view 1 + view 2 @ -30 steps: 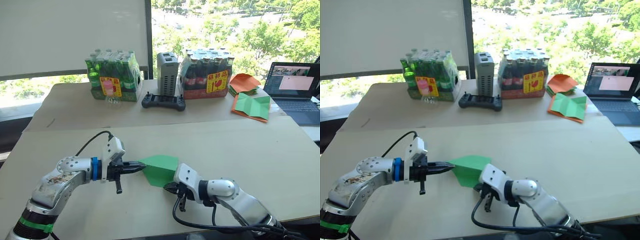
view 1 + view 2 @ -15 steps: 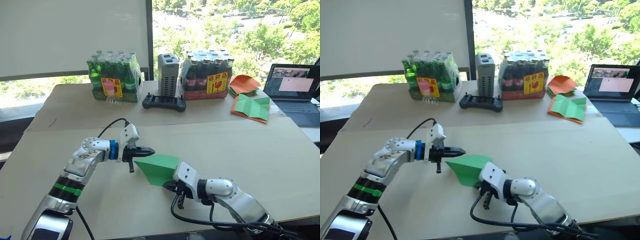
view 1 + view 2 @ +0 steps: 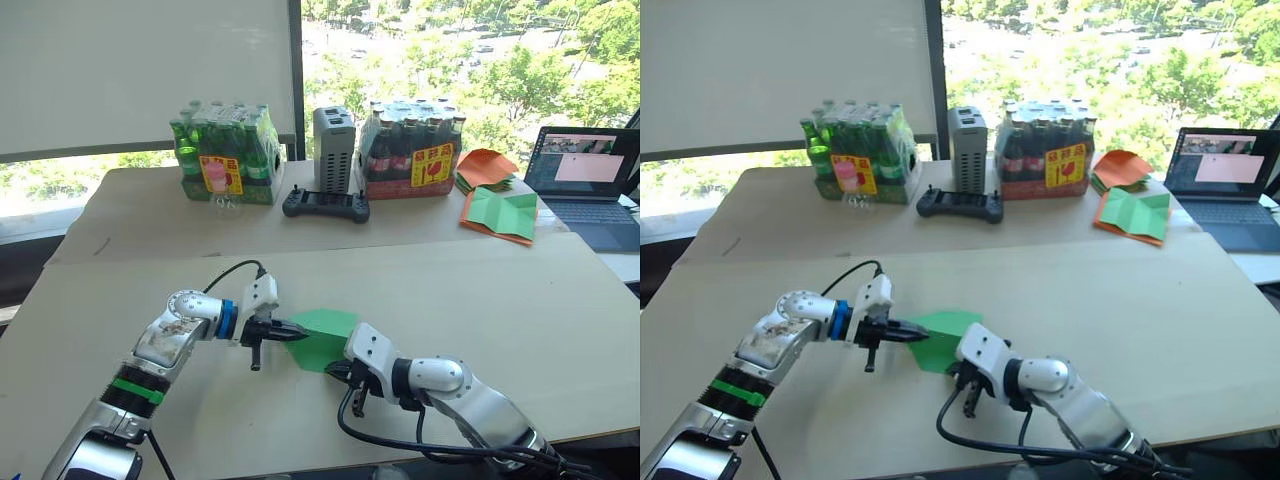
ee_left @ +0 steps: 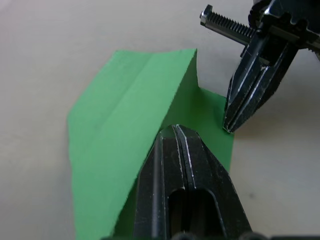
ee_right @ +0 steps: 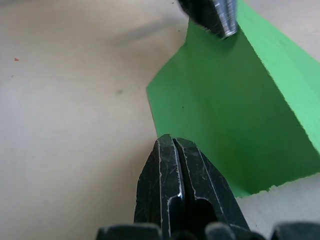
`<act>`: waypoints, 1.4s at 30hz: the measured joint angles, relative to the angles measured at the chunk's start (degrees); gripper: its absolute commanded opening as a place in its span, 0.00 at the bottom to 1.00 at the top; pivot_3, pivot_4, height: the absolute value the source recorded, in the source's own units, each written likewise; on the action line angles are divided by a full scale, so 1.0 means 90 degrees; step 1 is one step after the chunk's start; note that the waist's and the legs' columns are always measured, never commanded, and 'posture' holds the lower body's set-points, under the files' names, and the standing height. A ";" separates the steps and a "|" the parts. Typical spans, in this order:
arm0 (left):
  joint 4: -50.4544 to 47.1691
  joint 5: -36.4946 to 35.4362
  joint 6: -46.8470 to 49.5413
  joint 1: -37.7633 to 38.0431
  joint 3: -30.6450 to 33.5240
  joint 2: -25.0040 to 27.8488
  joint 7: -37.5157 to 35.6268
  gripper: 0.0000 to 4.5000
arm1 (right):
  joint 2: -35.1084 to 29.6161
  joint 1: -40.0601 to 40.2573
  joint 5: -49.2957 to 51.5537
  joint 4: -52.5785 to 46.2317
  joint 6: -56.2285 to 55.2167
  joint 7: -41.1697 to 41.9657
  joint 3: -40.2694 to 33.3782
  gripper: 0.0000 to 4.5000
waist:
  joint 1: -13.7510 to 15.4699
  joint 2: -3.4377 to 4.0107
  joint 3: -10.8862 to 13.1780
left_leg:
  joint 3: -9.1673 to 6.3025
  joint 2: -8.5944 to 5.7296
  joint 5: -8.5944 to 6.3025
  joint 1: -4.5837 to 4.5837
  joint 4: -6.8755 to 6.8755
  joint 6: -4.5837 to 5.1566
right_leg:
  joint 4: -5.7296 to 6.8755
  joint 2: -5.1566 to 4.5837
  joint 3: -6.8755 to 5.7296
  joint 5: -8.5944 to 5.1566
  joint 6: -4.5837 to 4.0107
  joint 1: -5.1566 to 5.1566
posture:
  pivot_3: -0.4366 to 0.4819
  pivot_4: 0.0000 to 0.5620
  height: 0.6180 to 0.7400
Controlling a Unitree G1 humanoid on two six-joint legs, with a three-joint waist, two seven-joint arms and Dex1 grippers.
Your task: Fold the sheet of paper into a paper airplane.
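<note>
The sheet of paper [image 3: 322, 334] is a bright green folded wedge lying on the table between my two arms. One flap stands up along a crease [image 4: 130, 100]. My left gripper [image 3: 296, 337] is shut, and its tips rest on the paper's left part [image 4: 175, 129]. My right gripper [image 3: 339, 371] is also shut. Its tips sit at the paper's near right edge [image 5: 170, 138], touching or just short of it. In the left wrist view the right gripper [image 4: 228, 127] points down onto the paper's corner.
At the table's far side stand a green bottle pack [image 3: 225, 153], a grey box [image 3: 334, 135], a black controller [image 3: 325, 204] and a dark bottle pack [image 3: 412, 148]. At the far right lie an orange paper pile [image 3: 488, 165], an orange-backed green sheet [image 3: 503, 212] and a laptop [image 3: 585, 180].
My left gripper was higher above the paper half a second ago and has come down onto its left part. The right gripper has barely moved.
</note>
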 measured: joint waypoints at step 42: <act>0.0018 0.0429 0.0073 0.0059 0.0024 -0.0303 -0.0149 0.00 | -0.0054 0.0131 0.0078 -0.0356 0.0427 -0.0103 -0.0331 0.01 | 0.0024 -0.0001 0.0001 | -0.0021 -0.0006 -0.0001 -0.0027 0.0016 0.0001 | -0.0001 -0.0004 -0.0017 0.0001 0.0002 -0.0008 | 0.48 0.27 0.96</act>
